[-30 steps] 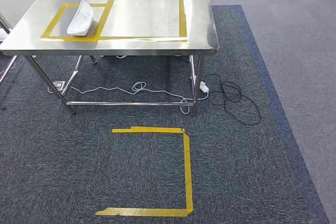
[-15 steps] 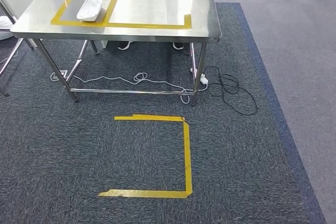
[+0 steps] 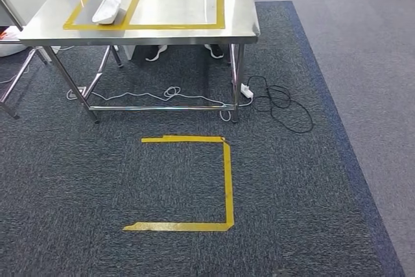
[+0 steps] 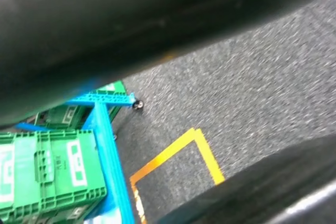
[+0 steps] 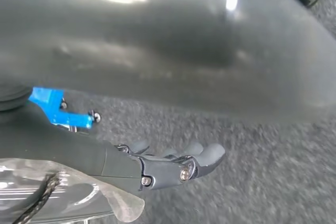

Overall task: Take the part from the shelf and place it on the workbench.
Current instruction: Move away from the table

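Part (image 3: 107, 6): white, curved shell, lying on workbench (image 3: 240, 11) inside yellow-taped rectangle.

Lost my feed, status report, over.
Right hand empty, fingers extended. White curved part on steel workbench, inside small yellow-taped square. Black cable loose on carpet by table leg.

Workbench (image 3: 240, 4) far edge cut off by frame top; shoes (image 3: 157, 52) beneath partly hidden; carpet (image 5: 257, 171) blurred.

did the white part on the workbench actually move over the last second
No. The white part sits on the same corner of the small yellow tape rectangle on the workbench; the whole head view shifted, so the camera moved.
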Tool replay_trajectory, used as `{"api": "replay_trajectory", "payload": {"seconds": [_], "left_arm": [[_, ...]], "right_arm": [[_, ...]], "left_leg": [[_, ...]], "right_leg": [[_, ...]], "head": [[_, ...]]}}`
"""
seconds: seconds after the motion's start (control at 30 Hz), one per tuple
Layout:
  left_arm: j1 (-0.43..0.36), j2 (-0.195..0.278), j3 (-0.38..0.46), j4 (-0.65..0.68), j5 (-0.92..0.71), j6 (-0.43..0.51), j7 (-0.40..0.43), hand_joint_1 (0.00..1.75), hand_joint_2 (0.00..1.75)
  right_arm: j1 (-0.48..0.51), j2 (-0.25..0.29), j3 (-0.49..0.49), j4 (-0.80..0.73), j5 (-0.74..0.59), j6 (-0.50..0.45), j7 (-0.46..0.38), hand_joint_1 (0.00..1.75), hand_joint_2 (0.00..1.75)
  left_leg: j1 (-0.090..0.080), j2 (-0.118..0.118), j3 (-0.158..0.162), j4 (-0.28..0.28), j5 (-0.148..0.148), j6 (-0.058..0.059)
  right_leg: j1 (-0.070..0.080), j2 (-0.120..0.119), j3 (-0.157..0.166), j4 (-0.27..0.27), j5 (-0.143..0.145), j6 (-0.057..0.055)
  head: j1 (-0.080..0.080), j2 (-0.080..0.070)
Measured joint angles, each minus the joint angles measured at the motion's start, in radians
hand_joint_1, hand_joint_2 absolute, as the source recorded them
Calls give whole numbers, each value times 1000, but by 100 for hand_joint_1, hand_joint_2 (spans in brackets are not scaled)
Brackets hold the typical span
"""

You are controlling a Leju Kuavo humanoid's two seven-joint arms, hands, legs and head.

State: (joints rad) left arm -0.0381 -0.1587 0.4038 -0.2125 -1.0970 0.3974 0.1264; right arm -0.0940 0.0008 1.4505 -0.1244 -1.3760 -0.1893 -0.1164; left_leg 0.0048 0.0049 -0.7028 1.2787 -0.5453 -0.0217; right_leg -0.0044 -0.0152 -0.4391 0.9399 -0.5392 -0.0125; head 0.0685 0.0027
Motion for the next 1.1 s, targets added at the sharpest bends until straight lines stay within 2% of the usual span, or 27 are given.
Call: {"api": "replay_trajectory", "payload": {"seconds": [0.03, 0.07, 0.13, 0.17, 0.2, 0.33, 0.63, 1.1], "left_arm": [[1, 0, 1, 0, 0, -1, 2, 0, 0], [1, 0, 2, 0, 0, -1, 3, 0, 0], [1, 1, 4, 0, 0, -1, 4, 0, 0], [1, 2, 6, 0, 0, 0, 4, 0, 0], [1, 2, 9, 0, 0, 0, 4, 0, 0], [2, 1, 17, 0, 1, 2, 4, 0, 0], [0, 2, 21, 0, 0, 4, 4, 0, 0], [0, 3, 25, 0, -2, 1, 7, 0, 0]], "right_arm": [[1, 0, -5, 0, -5, 1, 0, 0, 0], [1, 0, -10, 0, -9, 2, 0, 0, 0], [1, 1, -17, 0, -15, 2, -1, 0, 0], [1, 2, -20, 0, -19, 2, -2, 0, 0], [0, 2, -24, 0, -22, 2, -3, 0, 0], [-1, 2, -40, 0, -40, 3, -12, 0, 0], [-2, 2, -66, 0, -62, 6, -30, 0, 0], [-2, 2, -79, 0, -69, 21, -40, 0, 0]], "left_leg": [[1, 0, 30, -29, 19, 1], [1, 0, 78, -96, 44, 4], [-1, -1, 165, -232, 67, 16], [-2, -1, 187, -272, 68, 23], [-3, -1, 193, -289, 64, 27], [-6, -1, 180, -298, 67, 26], [-12, 0, 171, -294, 73, 40], [-11, 0, 169, -294, 77, 39]], "right_leg": [[0, 0, -7, 4, 3, 1], [0, 0, -11, 9, 6, 3], [2, 0, -22, 19, 8, 8], [4, 0, -25, 23, 9, 11], [5, 0, -30, 26, 10, 15], [4, 0, -45, 31, 15, 9], [-2, 1, -58, 27, 28, 30], [-1, 1, -63, 31, 29, 32]], "head": [[0, 0], [0, 0], [0, 0], [1, 0], [1, 0], [6, 0], [6, 0], [5, 0]]}}
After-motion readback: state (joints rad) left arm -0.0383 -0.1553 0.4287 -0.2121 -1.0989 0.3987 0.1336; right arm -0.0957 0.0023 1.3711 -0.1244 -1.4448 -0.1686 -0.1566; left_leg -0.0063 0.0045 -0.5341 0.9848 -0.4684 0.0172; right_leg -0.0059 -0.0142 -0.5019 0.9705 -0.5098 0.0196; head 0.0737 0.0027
